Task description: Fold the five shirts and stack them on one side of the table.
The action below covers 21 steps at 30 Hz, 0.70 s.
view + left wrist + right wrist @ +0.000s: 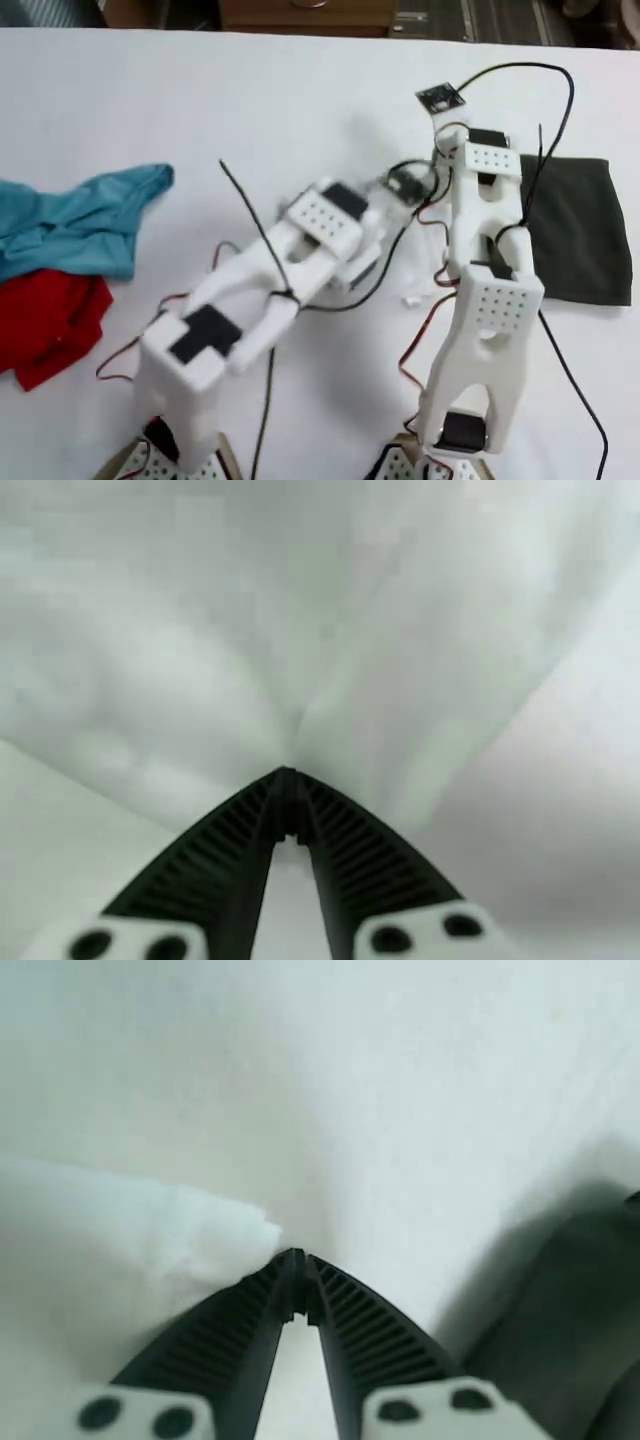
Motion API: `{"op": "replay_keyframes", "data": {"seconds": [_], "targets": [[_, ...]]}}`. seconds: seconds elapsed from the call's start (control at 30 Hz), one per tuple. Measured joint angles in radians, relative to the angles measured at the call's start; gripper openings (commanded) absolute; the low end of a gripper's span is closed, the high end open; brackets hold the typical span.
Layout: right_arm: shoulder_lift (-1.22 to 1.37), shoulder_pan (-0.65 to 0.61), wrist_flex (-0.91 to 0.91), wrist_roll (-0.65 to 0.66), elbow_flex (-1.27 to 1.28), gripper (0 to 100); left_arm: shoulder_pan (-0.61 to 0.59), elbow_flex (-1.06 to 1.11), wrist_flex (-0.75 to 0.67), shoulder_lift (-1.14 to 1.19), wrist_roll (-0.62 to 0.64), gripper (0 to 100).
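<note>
White shirt pinched at two points for a fold

The table [200, 90] is spread under both arms. A white shirt [300, 630] is gathered directly ahead of the left gripper [288, 780], whose jaws are pressed together on a bunch of the cloth. Creases are seen running out from the pinch, so the fabric is judged to be under pull. The right gripper [295, 1260] is set with its jaws pressed together at a corner of the same shirt, apparently pinching it, so that an edge can be carried over as a fold. The dark shirt [575, 230] is laid flat and folded just beside the right gripper, and is judged to be the start of the stack. The blue shirt [80, 215] and the red shirt [50, 320] are heaped crumpled and touching, well apart from both grippers on the left gripper's side, not yet folded
</note>
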Motion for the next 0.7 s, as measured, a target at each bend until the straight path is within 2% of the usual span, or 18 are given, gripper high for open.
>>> {"op": "replay_keyframes", "data": {"seconds": [0.2,0.43,0.7], "targets": [[0.000,0.000,0.002,0.000,0.000,2.0,-0.040,0.127,-0.097,-0.058,-0.077,2],[0.000,0.000,0.002,0.000,0.000,2.0,-0.146,0.129,-0.097,-0.061,-0.193,2],[-0.003,0.008,0.112,0.000,-0.114,2.4,-0.158,0.100,-0.060,-0.063,-0.207,2]]}}
